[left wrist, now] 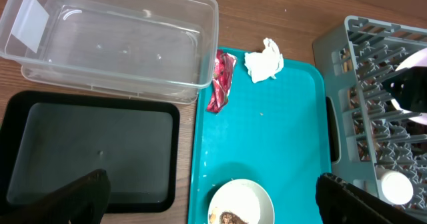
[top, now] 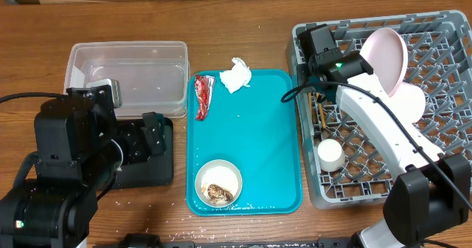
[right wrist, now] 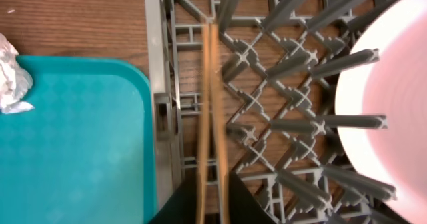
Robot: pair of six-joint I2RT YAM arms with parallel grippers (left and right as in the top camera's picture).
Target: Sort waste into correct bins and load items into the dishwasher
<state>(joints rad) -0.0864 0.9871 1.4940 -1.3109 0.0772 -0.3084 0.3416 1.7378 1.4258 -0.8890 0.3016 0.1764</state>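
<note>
- My right gripper [right wrist: 212, 179] is pinching the two chopsticks [right wrist: 204, 97], fingers narrow around them. They're pointing along the dish rack's [right wrist: 293, 151] edge nearest the teal tray [right wrist: 80, 137]. I can't tell if they're resting on the grid.
- Wood is showing through that grid, so I'm guessing thin sticks are going to slip through or roll apart once I'm letting go.
- The pink plate [right wrist: 393, 97] is leaning on pegs close by, and swinging out that way risks knocking it over.
- My left gripper [left wrist: 210, 177] is hanging wide open, holding nothing, over the black tray [left wrist: 40, 151].
- The red wrapper [top: 203, 95] and napkin [top: 237, 74] are sitting at the teal tray's far end, near the clear tub [top: 129, 74].
- The white bowl [top: 218, 181] is holding rice and a brown lump. Tipping it carelessly is probably scattering food outside a bin.
</note>
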